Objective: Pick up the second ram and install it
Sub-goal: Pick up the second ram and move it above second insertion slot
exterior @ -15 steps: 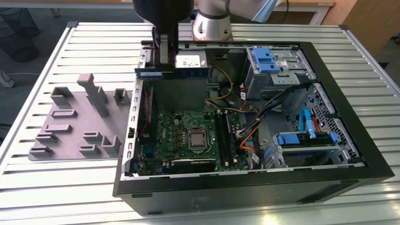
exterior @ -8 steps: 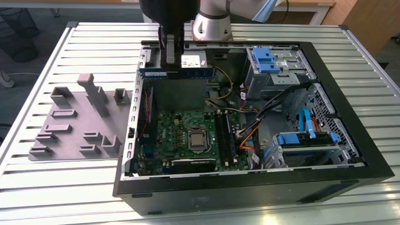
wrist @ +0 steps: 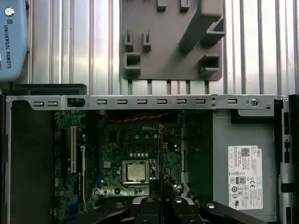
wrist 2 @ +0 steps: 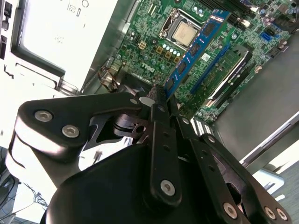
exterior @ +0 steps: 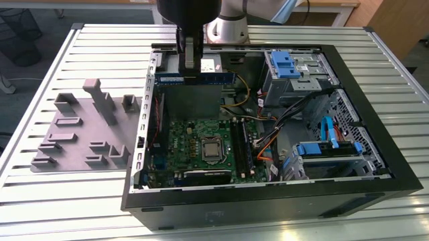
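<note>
The second ram (exterior: 195,78) is a thin blue stick with dark chips. It hangs level above the back part of the open computer case, over the grey metal area behind the green motherboard (exterior: 201,145). My gripper (exterior: 191,66) comes down from above and is shut on the stick's top edge near its middle. In the second wrist view the ram (wrist 2: 196,46) juts out from the gripper (wrist 2: 161,97), well above the board and its processor (wrist 2: 184,33). In the first wrist view the ram (wrist: 161,149) shows edge-on as a thin line rising from the gripper (wrist: 162,198).
A dark blue stick (wrist 2: 226,70) sits in one of the long black slots (exterior: 241,145) beside the processor. The grey holder tray (exterior: 84,125) lies on the slatted table at the exterior view's left. Cables and blue-handled drive cages (exterior: 288,65) crowd the case's right side.
</note>
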